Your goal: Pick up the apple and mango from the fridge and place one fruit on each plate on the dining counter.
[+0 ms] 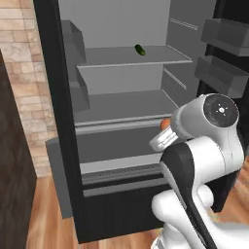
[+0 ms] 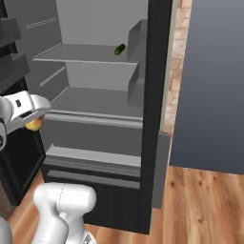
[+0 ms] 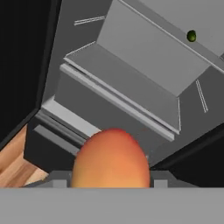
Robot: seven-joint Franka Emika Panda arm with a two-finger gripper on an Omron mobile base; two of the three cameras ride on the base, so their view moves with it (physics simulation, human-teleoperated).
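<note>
The fruit [image 3: 111, 157] is orange-red shading to yellow, smooth and rounded, and it sits right at the bottom of the hand view, between the two fingertips, whose small grey ends barely show at either side of it. In the left base view only a sliver of orange [image 1: 166, 124] peeks out behind the white hand; in the right base view a yellow-orange patch [image 2: 33, 125] shows under the hand. Most of the fruit is hidden in both base views, and its colouring suggests the mango, though the shape is too cut off to be sure.

The gripper [image 3: 111, 177] is clenched on this fruit, jaws partly apart at the fruit's width. The fingers themselves are almost wholly covered by the fruit, so the exact contact points are hard to make out. The fruit is held in the air in front of the open fridge [image 1: 58, 146], level with the lip of the lower shelf, outside the compartment rather than resting on anything.

Further in, the grey shelves [image 1: 126, 104] are bare around the hand. On the upper shelf lies a small dark green item [image 1: 140, 49], seen also from the right [image 2: 119, 49] and as a tiny dot in the hand view [image 3: 191, 36]; too small to identify. Boxy door bins [image 1: 221, 75] hang on the door at the right of the left base view. Below, a wooden floor [image 2: 190, 205].
</note>
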